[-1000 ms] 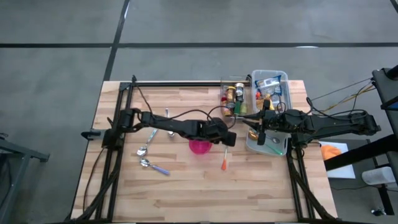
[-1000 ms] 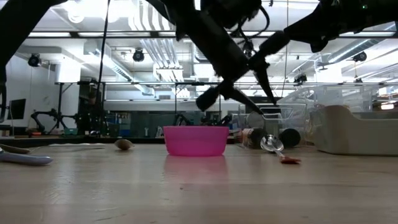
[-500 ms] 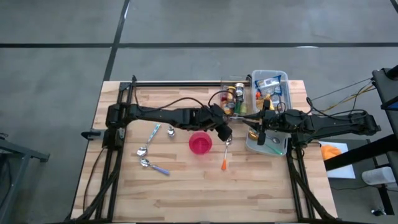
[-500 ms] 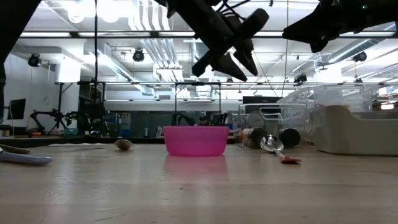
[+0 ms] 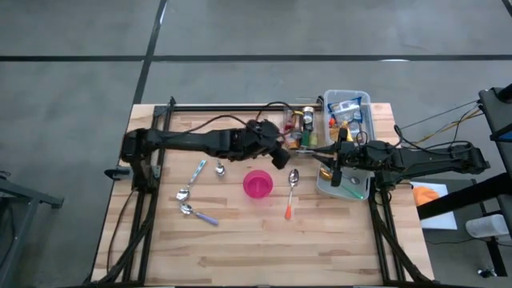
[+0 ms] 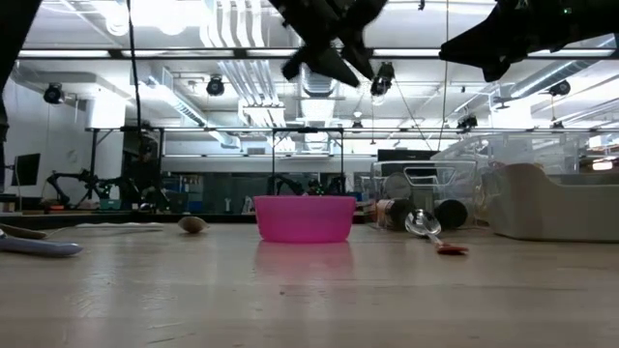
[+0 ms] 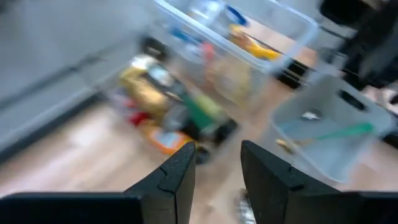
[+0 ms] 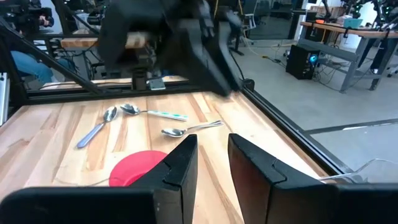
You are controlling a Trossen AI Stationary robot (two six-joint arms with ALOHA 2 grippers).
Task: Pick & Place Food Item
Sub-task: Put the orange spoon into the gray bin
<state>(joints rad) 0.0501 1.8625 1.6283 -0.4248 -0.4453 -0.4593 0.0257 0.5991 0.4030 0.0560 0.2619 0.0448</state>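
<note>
My left gripper point(image 5: 282, 152), fingers narrowly parted and empty, hangs just short of the cluttered clear rack of small food jars and packets point(image 5: 302, 122), which lies straight ahead and below. My right gripper point(image 5: 334, 158), narrow too, waits beside the bin.

Grey floor point(image 5: 72, 96), ceiling striplights point(image 6: 174, 14) w/ ducts point(image 6: 237, 82)

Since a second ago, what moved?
The left gripper rose from beside the pink bowl and swung toward the food rack, nothing visible between its fingers. The orange-handled spoon, bowl and right gripper kept their places.
</note>
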